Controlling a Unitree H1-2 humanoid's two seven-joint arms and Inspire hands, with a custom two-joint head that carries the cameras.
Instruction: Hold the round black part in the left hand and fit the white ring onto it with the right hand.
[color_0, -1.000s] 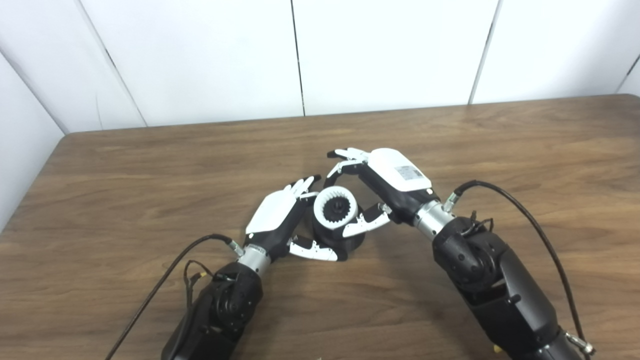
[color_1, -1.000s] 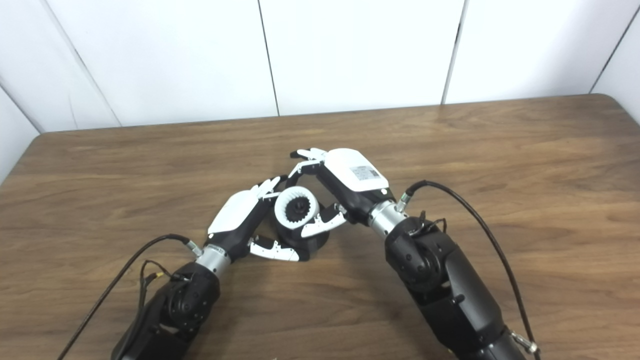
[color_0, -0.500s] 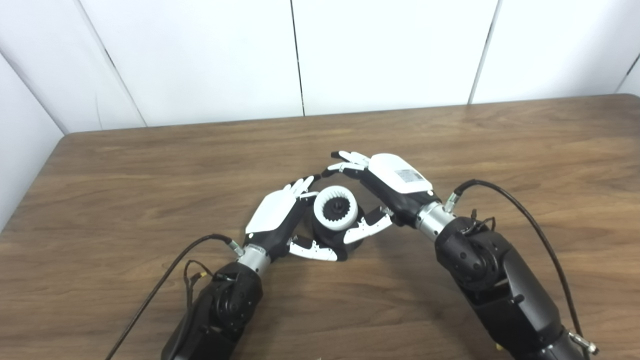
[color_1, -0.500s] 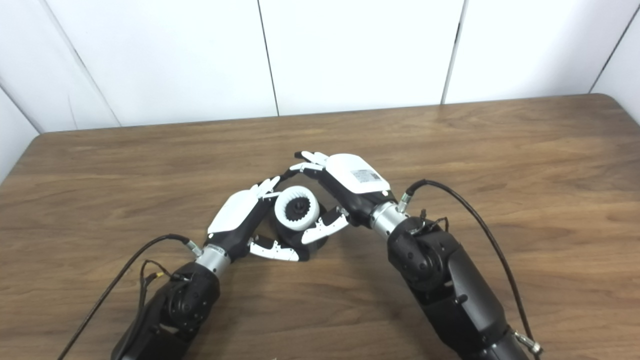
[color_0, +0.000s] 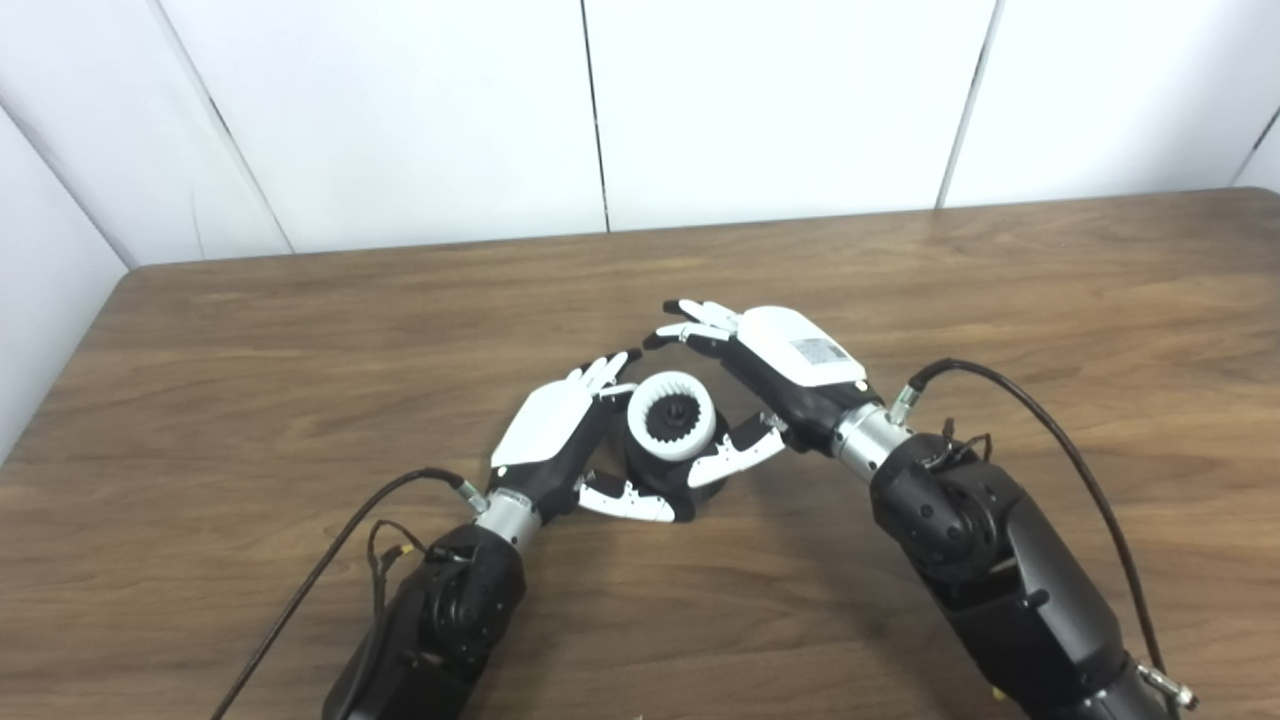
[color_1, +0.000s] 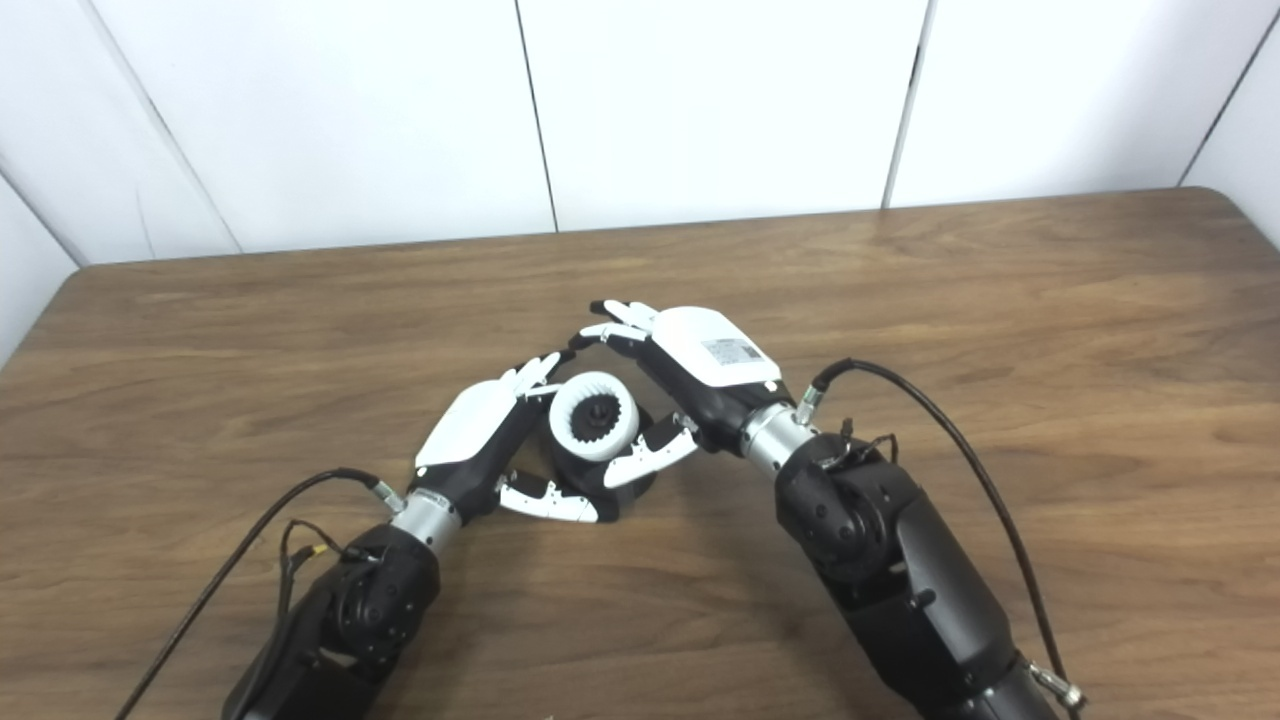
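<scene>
left eye view: one round black plastic part (color_0: 690, 482) stands on the brown wood-grain table (color_0: 250, 330), and one white toothed ring (color_0: 671, 417) sits on top of it, its inner teeth ringed around a dark hub. two robot hands flank this stack. the left hand (color_0: 565, 435) is curled about the black part from the left, fingers against the far side of the ring and thumb laid along the base in front, so it is grasping the part. the right hand (color_0: 775, 375) stands just to the right, its fingers arched over and past the ring with a gap showing, its thumb lying close against the ring's near right edge; whether the thumb touches i cannot tell. it looks released, holding nothing. one black cable (color_0: 1040, 420) loops from the right wrist, one from the left.

right eye view: the same single ring (color_1: 593, 417) on the same single black part (color_1: 615, 480), midway between the left hand (color_1: 485, 430) and the right hand (color_1: 700, 370), near the table's middle.

against a second ago, the right hand has dropped lower and flattened, its fingers spread farther from the ring; since half a second ago almost nothing has changed. the left hand, ring and part have stayed put.
</scene>
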